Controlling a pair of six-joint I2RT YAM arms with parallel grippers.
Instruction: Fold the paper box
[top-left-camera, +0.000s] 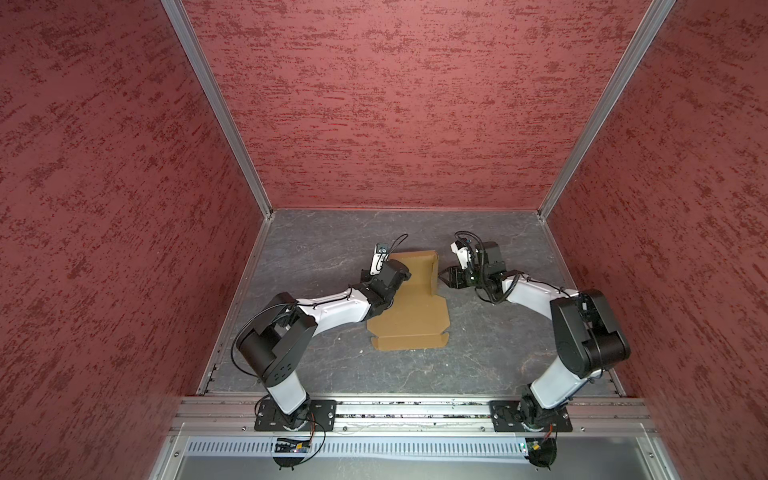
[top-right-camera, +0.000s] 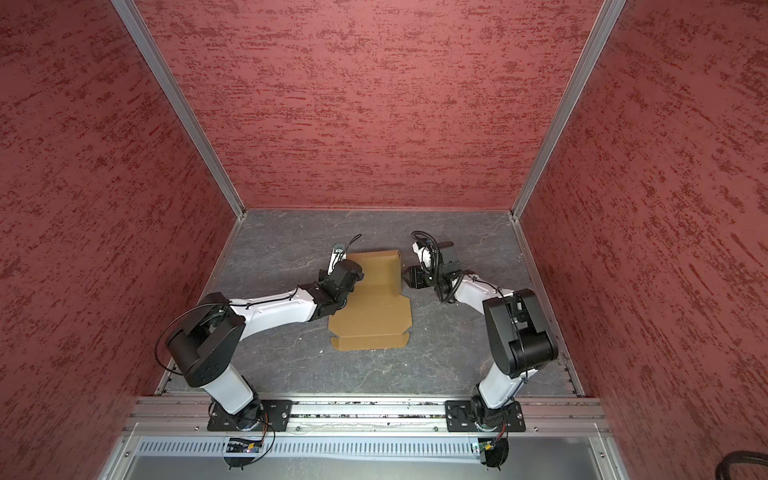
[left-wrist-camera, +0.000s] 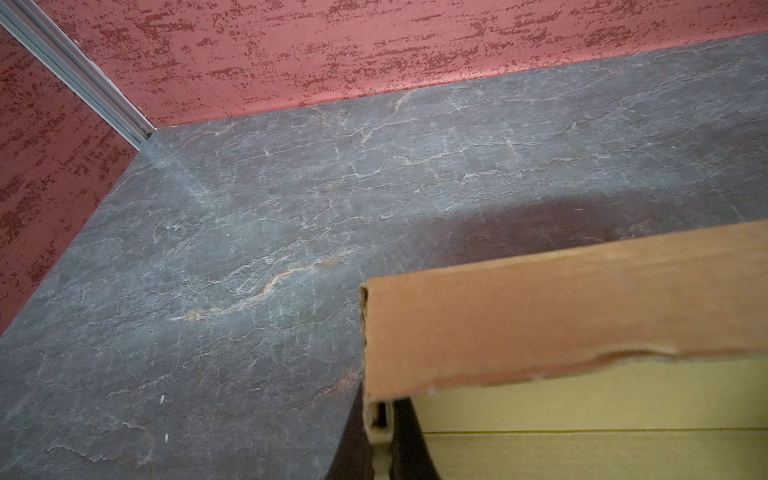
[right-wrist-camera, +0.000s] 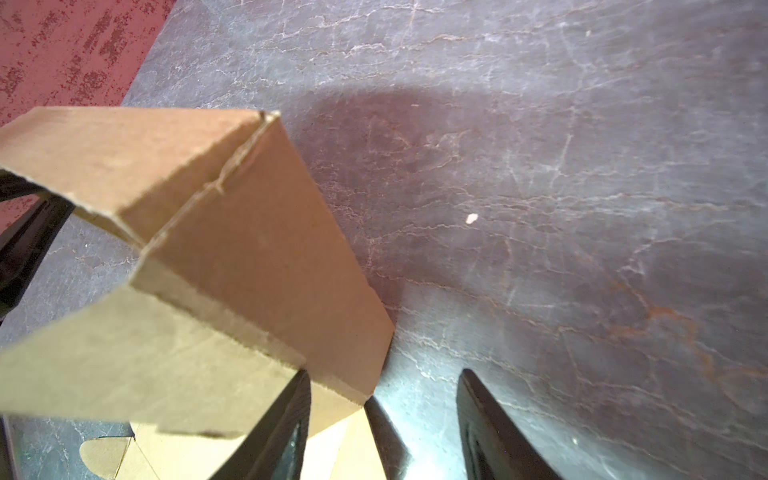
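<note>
The paper box (top-left-camera: 409, 316) (top-right-camera: 370, 316) is a tan cardboard sheet lying mid-table, its near panel and front flap flat. Its far wall (top-left-camera: 415, 254) and right wall (top-left-camera: 434, 270) stand up. My left gripper (top-left-camera: 406, 274) (top-right-camera: 359, 275) is at the box's far left side. In the left wrist view it (left-wrist-camera: 378, 440) is shut on the end of a folded cardboard wall (left-wrist-camera: 540, 316). My right gripper (top-left-camera: 442, 279) (top-right-camera: 405, 277) is open at the right wall. In the right wrist view one finger (right-wrist-camera: 286, 424) is over the box's inside and the other finger (right-wrist-camera: 486, 424) is outside, with the wall's corner (right-wrist-camera: 332, 332) between them.
The grey slate table (top-left-camera: 332, 241) is enclosed by red textured walls at the back and on both sides. An aluminium rail (top-left-camera: 395, 409) carrying both arm bases runs along the front edge. Small white specks lie on the table near the box.
</note>
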